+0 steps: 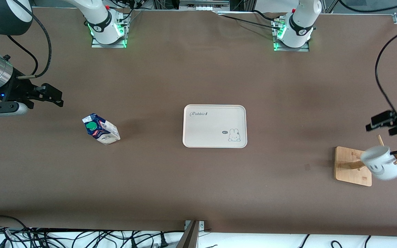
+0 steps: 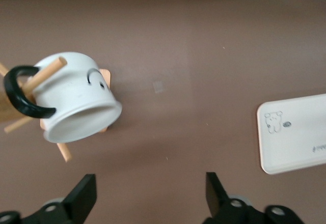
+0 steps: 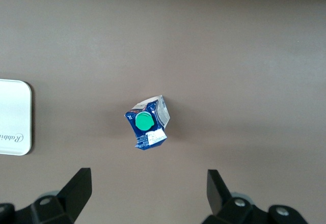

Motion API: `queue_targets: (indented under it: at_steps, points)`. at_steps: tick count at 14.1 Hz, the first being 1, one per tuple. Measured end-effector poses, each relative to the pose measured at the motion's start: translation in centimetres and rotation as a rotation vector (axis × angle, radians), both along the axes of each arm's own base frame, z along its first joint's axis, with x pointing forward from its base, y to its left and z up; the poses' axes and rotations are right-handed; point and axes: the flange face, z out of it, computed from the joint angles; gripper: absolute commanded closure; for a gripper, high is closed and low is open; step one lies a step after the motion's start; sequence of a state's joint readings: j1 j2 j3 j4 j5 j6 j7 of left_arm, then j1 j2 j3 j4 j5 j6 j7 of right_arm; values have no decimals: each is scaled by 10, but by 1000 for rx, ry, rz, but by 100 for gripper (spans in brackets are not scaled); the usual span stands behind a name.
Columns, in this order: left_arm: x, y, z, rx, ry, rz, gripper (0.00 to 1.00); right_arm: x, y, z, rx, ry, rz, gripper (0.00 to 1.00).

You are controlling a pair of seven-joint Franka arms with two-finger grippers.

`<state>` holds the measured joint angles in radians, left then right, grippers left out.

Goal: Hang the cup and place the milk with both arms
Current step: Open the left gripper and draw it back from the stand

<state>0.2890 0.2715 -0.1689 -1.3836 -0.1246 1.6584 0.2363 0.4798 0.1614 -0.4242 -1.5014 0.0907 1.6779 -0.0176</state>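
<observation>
You see the cup (image 1: 380, 167), white with a black loop handle and a black smiley face, hanging tilted by its handle on a peg of the wooden rack (image 1: 353, 166) at the left arm's end of the desk (image 1: 198, 69). The milk (image 1: 101, 129), dark blue and white with a round green cap, stands on the desk toward the right arm's end. Between them lies a cream tray (image 1: 214, 126) lettered "Rabbit" with a rabbit drawing. Your left hand (image 1: 384, 124) hangs spread above the rack; your right hand (image 1: 48, 94) hangs spread over bare desk near the milk.
</observation>
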Motion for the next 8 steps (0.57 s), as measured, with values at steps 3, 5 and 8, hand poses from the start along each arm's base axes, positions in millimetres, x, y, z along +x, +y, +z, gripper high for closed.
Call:
queue_targets:
  at_steps: [3, 5, 8]
  points:
    - [-26, -12, 39, 9, 12, -5, 0, 0, 0, 0, 0, 0, 0, 0]
    - [-38, -30, 57, 41, 20, -21, 0, 0, 0, 0, 0, 0, 0, 0]
    - [-48, -63, 75, 112, 18, 3, 0, 0, 0, 0, 0, 0, 0, 0]
